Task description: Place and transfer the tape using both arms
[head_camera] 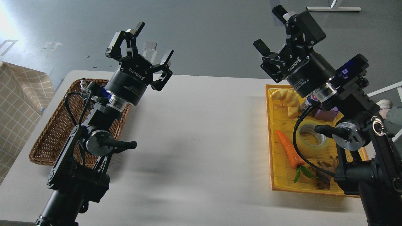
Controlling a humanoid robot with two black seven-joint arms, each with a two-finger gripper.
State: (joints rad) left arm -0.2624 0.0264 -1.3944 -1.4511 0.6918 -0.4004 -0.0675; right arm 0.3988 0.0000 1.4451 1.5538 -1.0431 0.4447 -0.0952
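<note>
You are looking down at a white table (201, 131) with both arms raised and neither holding anything. The left gripper (145, 47), in the upper left of the frame, is standing wide, its fingers spread and empty above the far end of a brown wicker basket (53, 138). The right gripper (276, 34), in the upper right, is also standing open and empty, pointing up and away from the table. The tape (314, 141) is lying flat, core opening facing up, in the yellow tray (276, 175) at the right of the frame, beside a carrot (289, 150) and below a croissant (287, 100). The relation to watch: the roll is sitting lower in the frame than the right gripper, back along its own arm, so that arm is by far the nearer, while the left one is well apart across the bare table. A black cable is crossing the roll's left edge, and a black knob is hiding part of its upper right; the purple item and the brown pieces near it are too covered to name.
</note>
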